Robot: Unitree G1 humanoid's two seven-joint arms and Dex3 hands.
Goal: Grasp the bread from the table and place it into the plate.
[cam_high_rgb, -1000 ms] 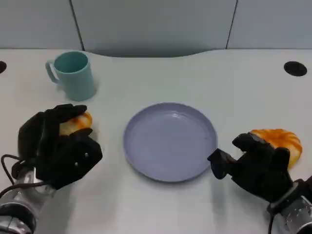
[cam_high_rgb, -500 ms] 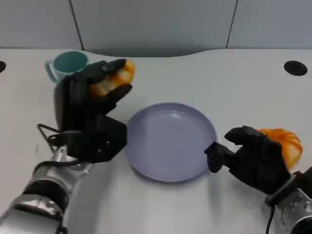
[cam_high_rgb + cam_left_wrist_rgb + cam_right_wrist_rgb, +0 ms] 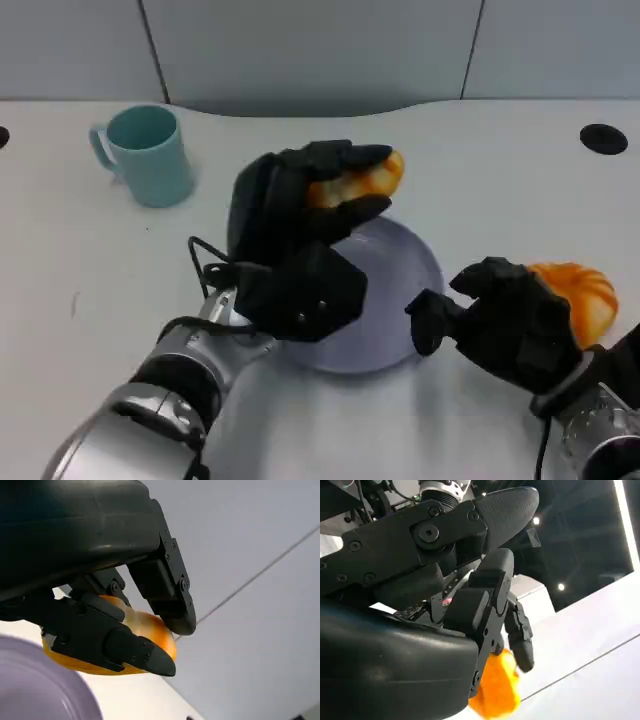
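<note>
One bread [image 3: 372,178] sits gripped in the left robot hand [image 3: 300,235] above the plate [image 3: 400,265].

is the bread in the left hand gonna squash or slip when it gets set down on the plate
The golden, rounded bread roll probably gives a little: the left hand clamps it from both sides. It looks light. Its glossy, curved crust could let it roll slightly on the lilac round plate.

A white counter [image 3: 500,160] is carrying a teal mug [image 3: 145,155] at its far left, a lavender plate [image 3: 400,270] sitting near the middle, and an orange bun [image 3: 585,295] lying just right of the plate.
</note>
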